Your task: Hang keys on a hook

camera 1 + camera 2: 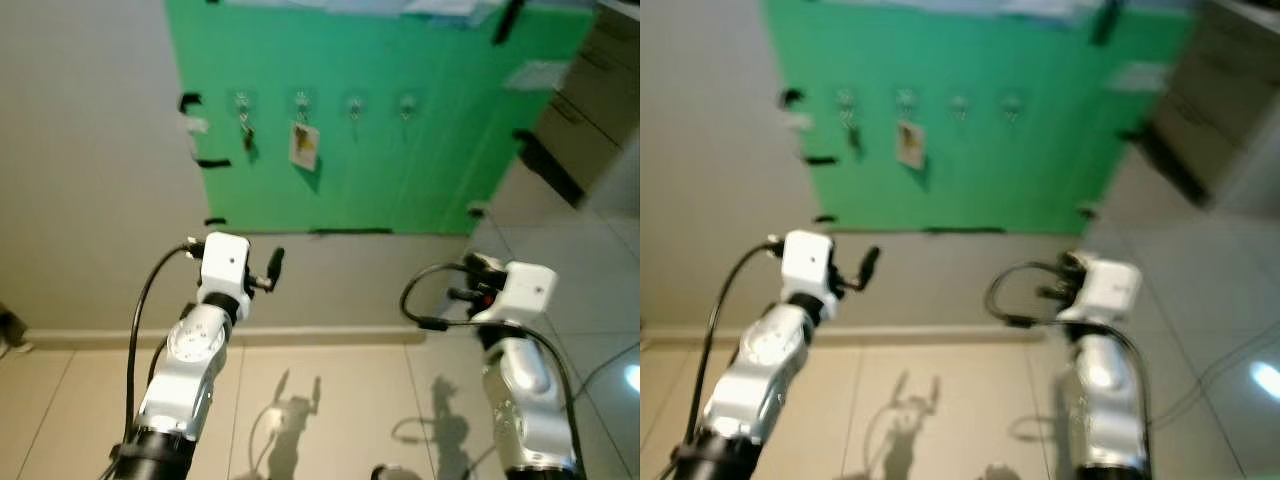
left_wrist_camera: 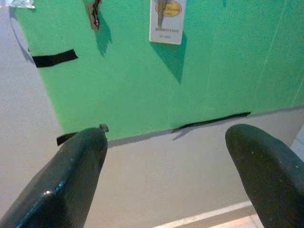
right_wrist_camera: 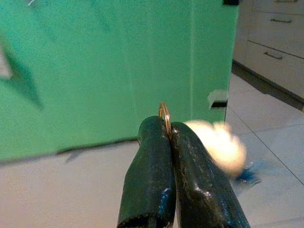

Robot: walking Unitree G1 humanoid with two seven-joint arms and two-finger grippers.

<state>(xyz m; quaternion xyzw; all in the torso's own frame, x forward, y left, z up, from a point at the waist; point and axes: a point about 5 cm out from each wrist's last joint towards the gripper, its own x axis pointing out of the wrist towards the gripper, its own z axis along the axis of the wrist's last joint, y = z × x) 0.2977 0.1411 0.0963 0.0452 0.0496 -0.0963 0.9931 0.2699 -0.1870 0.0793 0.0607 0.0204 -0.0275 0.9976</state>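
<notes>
A green board (image 1: 400,160) is taped to the wall and carries a row of small hooks. The leftmost hook holds a dark key (image 1: 246,132), and the one beside it a white tag (image 1: 304,146). The two hooks to the right (image 1: 354,104) (image 1: 406,104) are bare. My right gripper (image 3: 164,126) is shut on a gold key ring (image 3: 165,113), and a fluffy cream pompom (image 3: 219,145) hangs behind its fingers. It stays low and right of the board (image 1: 476,270). My left gripper (image 2: 166,137) is open with nothing in it, pointing at the board's lower edge below the tag (image 2: 166,21).
Grey drawer cabinets (image 1: 590,110) stand to the right of the board. Tiled floor (image 1: 350,400) and a baseboard (image 1: 320,335) run below the wall. Black cables (image 1: 425,300) loop off both wrists.
</notes>
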